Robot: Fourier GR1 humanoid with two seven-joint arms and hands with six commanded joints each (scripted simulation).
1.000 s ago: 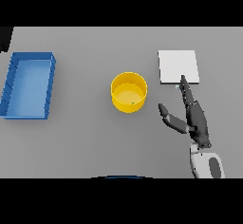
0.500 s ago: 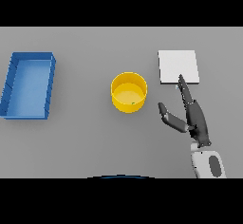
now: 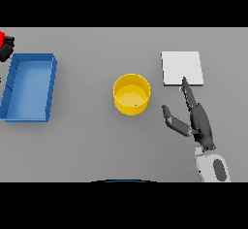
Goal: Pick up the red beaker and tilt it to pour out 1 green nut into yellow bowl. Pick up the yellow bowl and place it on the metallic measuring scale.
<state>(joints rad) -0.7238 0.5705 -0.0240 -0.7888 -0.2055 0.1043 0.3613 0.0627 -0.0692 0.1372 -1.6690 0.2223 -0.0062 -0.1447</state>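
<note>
Resting spread-fingered, the right robot hand point(image 3: 199, 121) lies right of round yellow bowl point(image 3: 131, 94) and in front of flat square scale point(image 3: 181, 68).

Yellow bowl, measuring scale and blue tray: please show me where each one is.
yellow bowl point(image 3: 131, 94), head view, on its inner floor.
measuring scale point(image 3: 181, 68), head view, on the middle of its flat plate.
blue tray point(image 3: 30, 88), head view, on its bare floor.

Red beaker point(image 3: 3, 40) — left hand point(image 3: 6, 50) — edge-cropped
</note>
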